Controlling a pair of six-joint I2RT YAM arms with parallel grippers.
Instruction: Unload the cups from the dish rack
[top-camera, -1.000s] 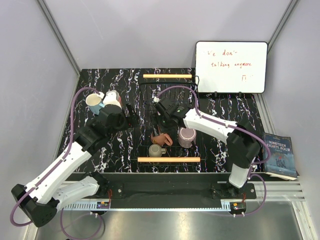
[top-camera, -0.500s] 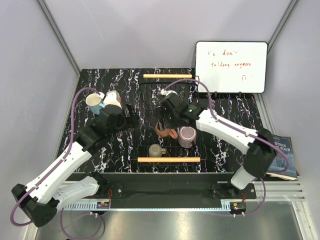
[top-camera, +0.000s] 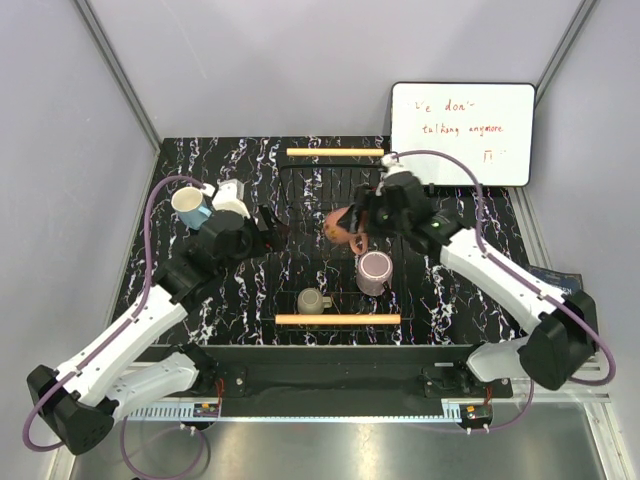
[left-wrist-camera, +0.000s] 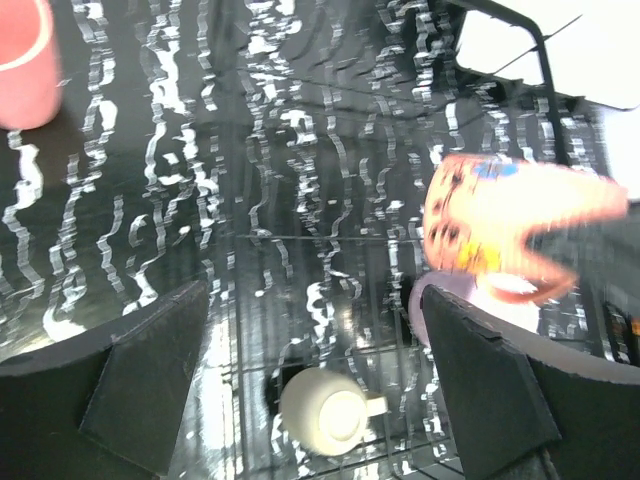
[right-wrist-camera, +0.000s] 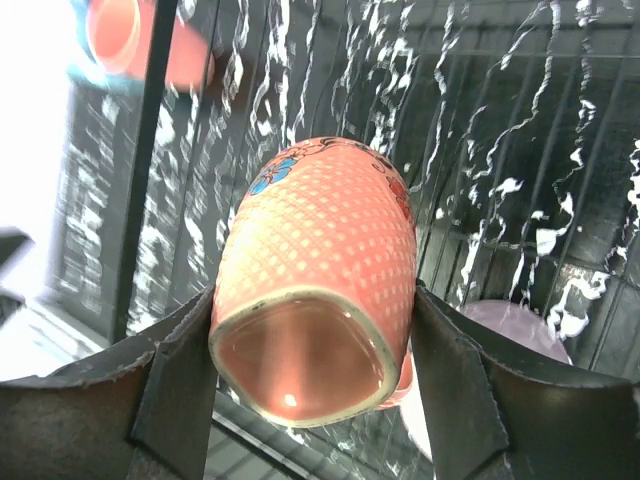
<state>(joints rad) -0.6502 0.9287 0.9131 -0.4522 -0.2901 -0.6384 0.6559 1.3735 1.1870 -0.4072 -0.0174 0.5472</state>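
Black marbled tabletop (top-camera: 200, 160), grey walls (top-camera: 300, 60), left claw (top-camera: 268, 224) wide, right claw (right-wrist-camera: 312, 380) holding terracotta mug (right-wrist-camera: 320, 250)

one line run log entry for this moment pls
right gripper: shut on orange mug, lifted above rack | left gripper: open, empty | in rack: purple mug, grey mug | on table: blue mug, pink mug

A white whiteboard (top-camera: 462, 134) with red handwriting stands upright at the far right corner of the black, white-veined bench (top-camera: 240, 160). A dark blue book (top-camera: 560, 279) lies just off the bench's right edge, partly hidden.
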